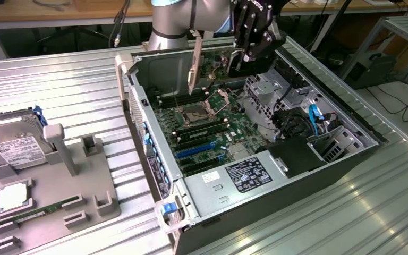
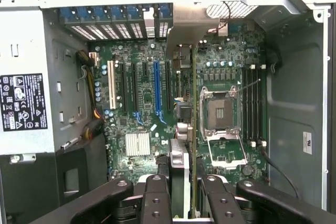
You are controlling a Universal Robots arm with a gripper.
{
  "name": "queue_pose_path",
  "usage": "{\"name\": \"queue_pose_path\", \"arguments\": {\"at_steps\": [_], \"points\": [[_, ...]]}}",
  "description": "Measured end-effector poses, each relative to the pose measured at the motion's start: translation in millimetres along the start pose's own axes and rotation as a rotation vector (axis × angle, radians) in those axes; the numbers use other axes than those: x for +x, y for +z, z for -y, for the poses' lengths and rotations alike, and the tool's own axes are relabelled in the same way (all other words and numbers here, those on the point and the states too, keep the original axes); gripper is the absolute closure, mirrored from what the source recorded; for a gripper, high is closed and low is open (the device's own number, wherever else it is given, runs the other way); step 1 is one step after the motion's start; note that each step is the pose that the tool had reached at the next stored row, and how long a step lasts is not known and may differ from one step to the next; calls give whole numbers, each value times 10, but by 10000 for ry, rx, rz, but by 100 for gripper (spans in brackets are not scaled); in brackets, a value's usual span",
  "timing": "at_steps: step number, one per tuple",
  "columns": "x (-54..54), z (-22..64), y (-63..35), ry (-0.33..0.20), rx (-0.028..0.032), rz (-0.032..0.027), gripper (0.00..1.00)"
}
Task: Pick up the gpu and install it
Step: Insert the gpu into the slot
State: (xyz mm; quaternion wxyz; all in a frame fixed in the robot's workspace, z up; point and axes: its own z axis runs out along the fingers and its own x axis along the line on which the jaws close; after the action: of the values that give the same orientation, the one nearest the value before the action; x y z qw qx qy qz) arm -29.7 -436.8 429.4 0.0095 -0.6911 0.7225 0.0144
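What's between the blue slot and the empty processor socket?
In the wrist view, the gpu, held edge-on by the gripper, hangs in front of the board between the blue slot and the processor socket.

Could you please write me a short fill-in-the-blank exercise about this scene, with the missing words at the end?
1. The gripper is shut on the gpu above the open computer ____.
2. Besides black ones, the motherboard carries a white slot and a ____ slot.
3. The hard drive lies on the grey holder at the exterior view's ____.
Missing words: case; blue; left.
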Motion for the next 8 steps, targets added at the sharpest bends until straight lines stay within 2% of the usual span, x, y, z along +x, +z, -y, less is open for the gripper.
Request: {"name": "queue_pose_path", "arguments": {"at_steps": [8], "points": [[-63,-52,138,0,2,5,72]]}}
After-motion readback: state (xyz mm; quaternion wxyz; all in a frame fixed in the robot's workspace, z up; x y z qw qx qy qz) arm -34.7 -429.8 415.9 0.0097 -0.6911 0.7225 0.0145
